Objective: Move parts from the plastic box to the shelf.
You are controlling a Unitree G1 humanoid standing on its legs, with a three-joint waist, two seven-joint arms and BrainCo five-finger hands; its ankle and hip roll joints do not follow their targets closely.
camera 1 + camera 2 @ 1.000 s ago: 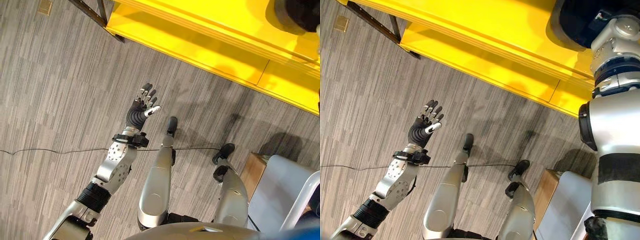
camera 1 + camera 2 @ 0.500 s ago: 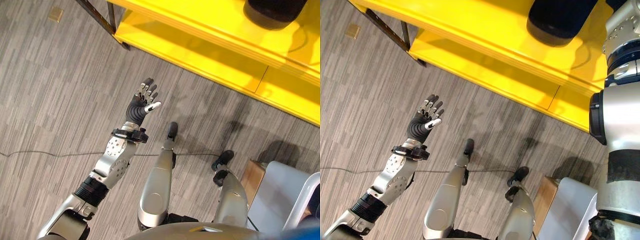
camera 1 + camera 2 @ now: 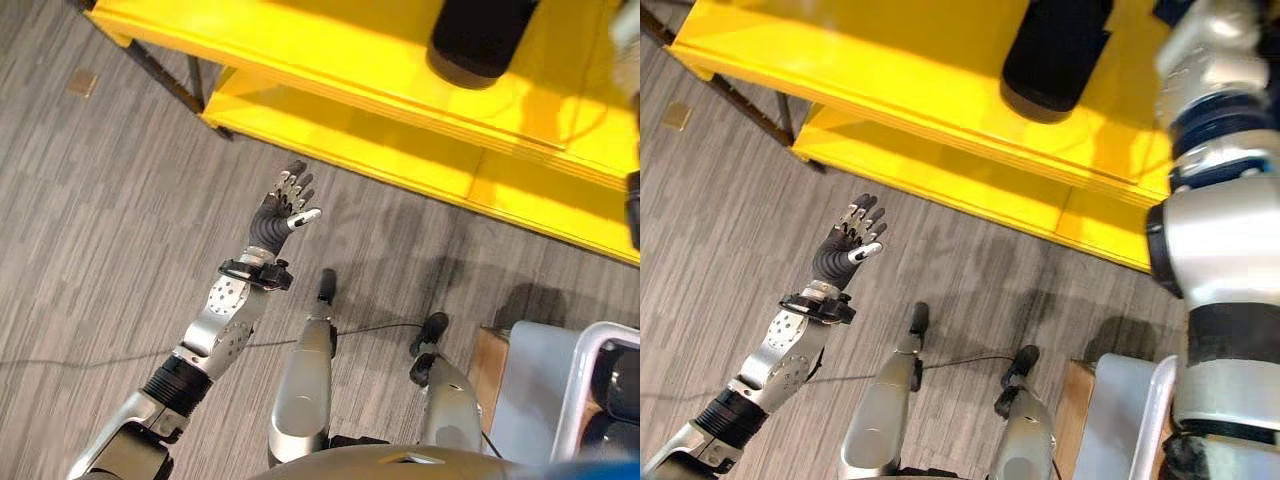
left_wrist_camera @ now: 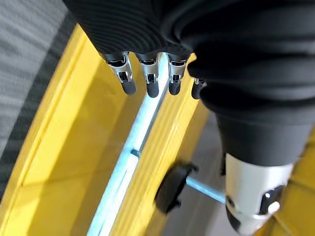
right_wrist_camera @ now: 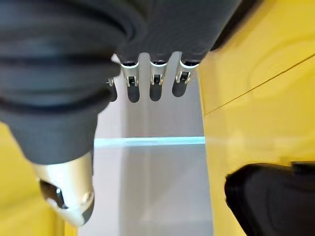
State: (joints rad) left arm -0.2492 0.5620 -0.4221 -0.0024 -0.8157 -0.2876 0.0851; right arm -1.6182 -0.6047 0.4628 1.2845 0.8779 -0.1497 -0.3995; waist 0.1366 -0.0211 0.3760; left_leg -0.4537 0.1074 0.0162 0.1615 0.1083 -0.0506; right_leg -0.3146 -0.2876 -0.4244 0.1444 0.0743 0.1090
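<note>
Shelf (image 3: pixel 380 70): yellow, two boards visible, spans the top of both eye views over grey carpet (image 3: pixel 90 220). One black shoe-shaped part (image 3: pixel 1050 55) lies flat on the upper board, toward its right end.

Plastic box (image 3: pixel 590 380): pale grey-white, at the robot's lower right, beside a small wooden block (image 3: pixel 495 360). Dark parts inside, just visible at the frame edge; can't tell how many.

Right arm is raised near the shelf on the right of the right eye view. Right hand (image 5: pixel 152 81) in its wrist view: fingers straight, nothing between them and the thumb. The black part shows in that view's corner, close to but clear of the fingers. Judging by that, this part counts as placed and the hand is free.

Left hand (image 3: pixel 283 208) is held out over the carpet, short of the lower board, fingers extended and relaxed, empty.

Step in hand looks like clearing off the shelf and going back to the box:
- pull the right hand away without brushing the part; it lies flat on the board
- turn toward the box before reaching down
- grip the next part around its body, keep it level
- set it beside the first, apart, not touching
</note>
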